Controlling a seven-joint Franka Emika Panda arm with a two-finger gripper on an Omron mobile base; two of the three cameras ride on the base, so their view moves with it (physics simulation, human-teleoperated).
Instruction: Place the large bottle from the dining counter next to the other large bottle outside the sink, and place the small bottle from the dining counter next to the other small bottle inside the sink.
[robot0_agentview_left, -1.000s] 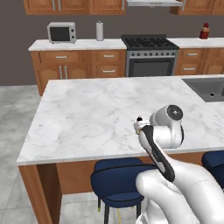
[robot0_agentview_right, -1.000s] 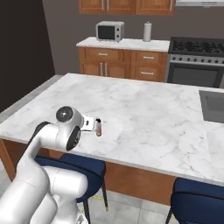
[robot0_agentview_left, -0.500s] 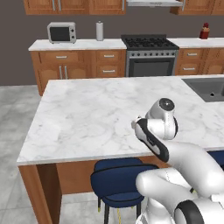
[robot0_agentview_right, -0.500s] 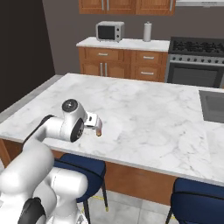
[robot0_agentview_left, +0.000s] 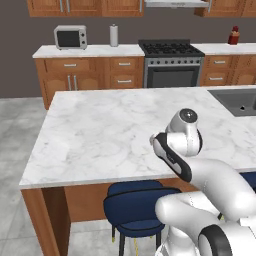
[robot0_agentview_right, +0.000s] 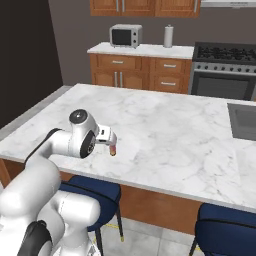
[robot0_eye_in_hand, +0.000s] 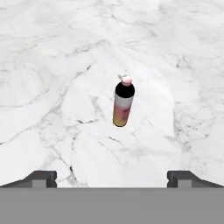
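Note:
The small bottle (robot0_eye_in_hand: 123, 101) stands upright on the marble dining counter (robot0_eye_in_hand: 52, 65), with a pale cap, a pale label and an orange base. My gripper (robot0_eye_in_hand: 112, 179) hangs above it, open, its two fingertips (robot0_eye_in_hand: 43, 178) wide apart at the bottom of the hand view with nothing between them. From the right base view the small bottle (robot0_agentview_right: 113, 149) shows just under my gripper (robot0_agentview_right: 110, 140), near the front edge of the dining counter (robot0_agentview_right: 165, 130). The sink (robot0_agentview_left: 235, 100) is a dark basin at the counter's far right. The large bottles are out of view.
Blue stools (robot0_agentview_left: 135, 210) stand under the counter's front edge. Along the back wall are a stove (robot0_agentview_left: 170, 50), a microwave (robot0_agentview_left: 70, 36), a paper towel roll (robot0_agentview_left: 114, 35) and a red bottle-like item (robot0_agentview_left: 233, 36). My own arm (robot0_agentview_left: 185, 145) blocks part of the left base view.
The arm's upper joints have swung a little over the counter edge. The small bottle stays where it was, and the jaws stay wide apart.

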